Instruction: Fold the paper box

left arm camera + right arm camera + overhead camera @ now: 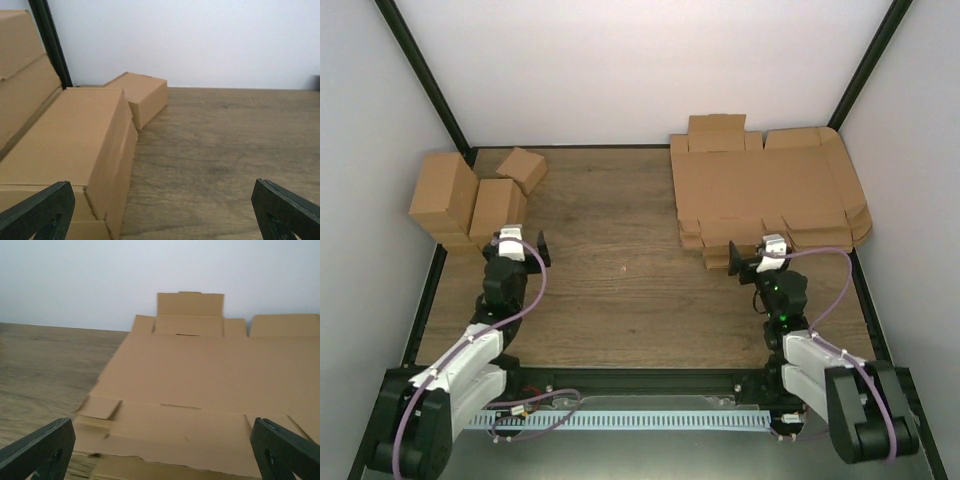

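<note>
Both arms are reaching out over the table. The left gripper (160,205) is spread wide, empty, facing folded boxes (470,195) at the far left corner. The right gripper (161,445) is likewise spread, empty, facing the pile of flat sheets (765,190) at the far right corner. The paper box cannot be told apart from that pile.

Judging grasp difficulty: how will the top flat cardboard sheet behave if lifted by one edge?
The top cardboard sheet looks thin and wide, so probably light and saggy. Its cut flaps may hinge. Sheets beneath could shift.
</note>
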Tool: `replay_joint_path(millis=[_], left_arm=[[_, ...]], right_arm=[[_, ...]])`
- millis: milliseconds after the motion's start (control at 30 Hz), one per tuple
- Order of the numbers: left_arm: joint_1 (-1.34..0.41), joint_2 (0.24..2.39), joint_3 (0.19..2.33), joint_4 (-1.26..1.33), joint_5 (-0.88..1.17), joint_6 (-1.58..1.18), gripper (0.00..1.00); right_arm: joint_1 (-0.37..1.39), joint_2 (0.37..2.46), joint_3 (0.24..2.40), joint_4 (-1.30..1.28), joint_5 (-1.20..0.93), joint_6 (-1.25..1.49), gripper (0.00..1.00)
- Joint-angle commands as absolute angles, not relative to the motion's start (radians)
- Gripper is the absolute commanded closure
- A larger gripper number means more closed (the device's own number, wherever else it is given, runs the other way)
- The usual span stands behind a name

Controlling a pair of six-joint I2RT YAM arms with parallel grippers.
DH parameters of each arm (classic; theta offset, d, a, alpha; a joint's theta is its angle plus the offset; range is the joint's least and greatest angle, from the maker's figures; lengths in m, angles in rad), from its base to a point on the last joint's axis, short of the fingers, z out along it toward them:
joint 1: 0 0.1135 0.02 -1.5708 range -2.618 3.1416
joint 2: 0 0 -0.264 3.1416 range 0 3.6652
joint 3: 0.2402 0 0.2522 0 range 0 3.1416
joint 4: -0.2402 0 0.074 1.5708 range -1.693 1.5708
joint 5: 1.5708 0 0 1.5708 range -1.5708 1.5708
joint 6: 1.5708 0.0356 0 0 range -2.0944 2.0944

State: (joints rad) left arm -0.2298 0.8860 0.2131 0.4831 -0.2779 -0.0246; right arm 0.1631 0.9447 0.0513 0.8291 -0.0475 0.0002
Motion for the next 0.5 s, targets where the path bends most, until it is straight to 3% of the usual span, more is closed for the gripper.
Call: replay_joint_path(millis=[0, 133, 467], left_arm=[[-0.144, 0.912, 0.15, 0.724, -0.237, 0.002, 0.0], [-0.053, 1.041, 0.176, 0.815, -0.173, -0.013, 0.0], [-0.04, 1.343, 0.266, 0.946, -0.096, 0.007, 0.0]], right_arm=[[0.053, 1.063, 0.045, 1.104, -0.108, 0.002, 0.0], [0.012, 1.226, 0.094, 1.186, -0.135, 0.002, 0.01], [0.011, 1.401, 0.203, 1.185, -0.231, -0.04, 0.02]])
